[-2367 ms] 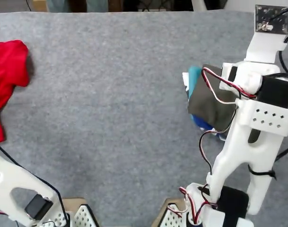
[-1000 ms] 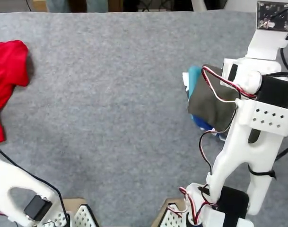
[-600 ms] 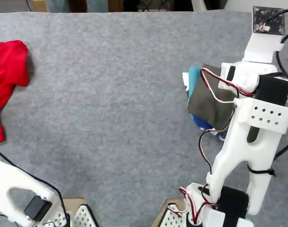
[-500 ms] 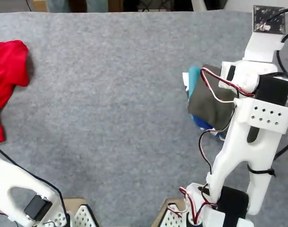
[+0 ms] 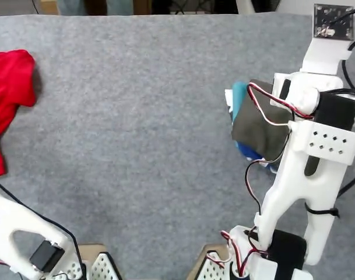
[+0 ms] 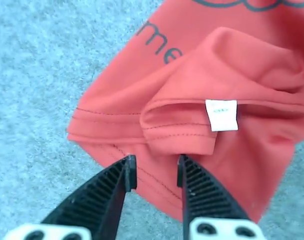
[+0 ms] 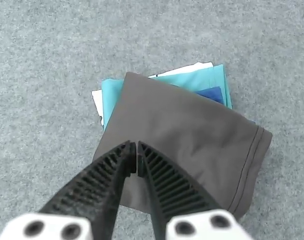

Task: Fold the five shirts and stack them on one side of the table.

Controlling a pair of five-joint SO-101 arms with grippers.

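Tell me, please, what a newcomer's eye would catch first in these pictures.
A crumpled red shirt lies at the left edge of the grey table, with the jaws of the left arm open at its hem. On the right sits a stack of folded shirts, dark grey on top, with the jaws of the right arm shut above it.

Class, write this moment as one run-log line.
left gripper open at red shirt hem | right gripper shut over grey shirt atop stack

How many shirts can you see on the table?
5. The red shirt lies loose at one side; the gray shirt tops a pile of teal, blue and white ones. More could hide underneath.
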